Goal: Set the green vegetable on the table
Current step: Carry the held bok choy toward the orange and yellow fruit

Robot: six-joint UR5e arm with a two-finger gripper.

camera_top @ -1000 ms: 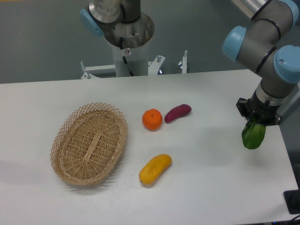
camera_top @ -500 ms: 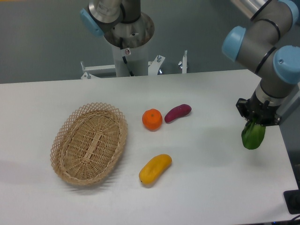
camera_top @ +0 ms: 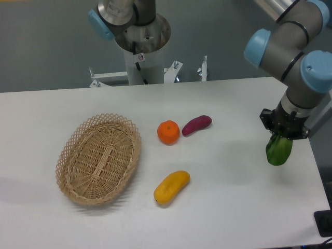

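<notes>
The green vegetable [camera_top: 279, 151] hangs leaf end down from my gripper [camera_top: 281, 136] at the right side of the white table [camera_top: 228, 207]. The gripper is shut on its upper, stalk end, which the fingers hide. The vegetable hangs a little above the tabletop, close to the right edge; whether its tip touches the surface I cannot tell.
An oval wicker basket [camera_top: 98, 158] lies at the left. An orange [camera_top: 168, 132] and a purple sweet-potato piece [camera_top: 196, 124] lie mid-table, a yellow mango-shaped fruit [camera_top: 171, 187] nearer the front. The arm's base column [camera_top: 139, 46] stands behind the table.
The gripper with the green vegetable has shifted very slightly to the left. Nothing else has moved.
</notes>
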